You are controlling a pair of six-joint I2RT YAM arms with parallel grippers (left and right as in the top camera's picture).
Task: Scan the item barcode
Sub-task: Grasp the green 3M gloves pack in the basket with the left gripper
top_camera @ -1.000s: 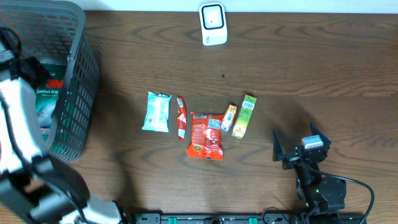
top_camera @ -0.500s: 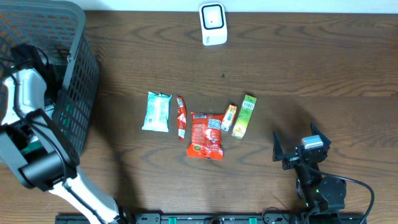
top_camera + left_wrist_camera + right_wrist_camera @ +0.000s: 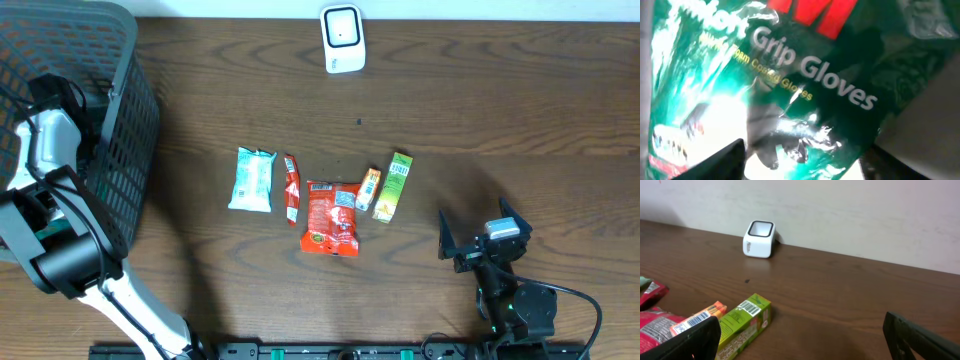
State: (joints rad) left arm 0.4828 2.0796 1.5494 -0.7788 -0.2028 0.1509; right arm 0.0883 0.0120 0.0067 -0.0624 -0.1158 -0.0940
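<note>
1. Two fingers of my left gripper (image 3: 807, 162) are standing apart around a glossy green plastic "Grip Gloves" packet (image 3: 790, 90), which is lying inside the dark grey plastic mesh basket (image 3: 130, 150). I cannot tell whether they are gripping it.
2. My right gripper (image 3: 805, 335) is hovering wide open and empty, well to the right of the basket.
3. A white box-shaped barcode scanner (image 3: 342, 38) is sitting right of the basket, well apart from it.
4. A red foil pouch (image 3: 331, 217) and a slim green carton (image 3: 394, 186) are lying right of the basket.

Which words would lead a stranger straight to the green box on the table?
On the dark wooden table, find the row of small packages in the middle. The green box is at its right end, beside an orange packet. Only it is bright green.
</note>
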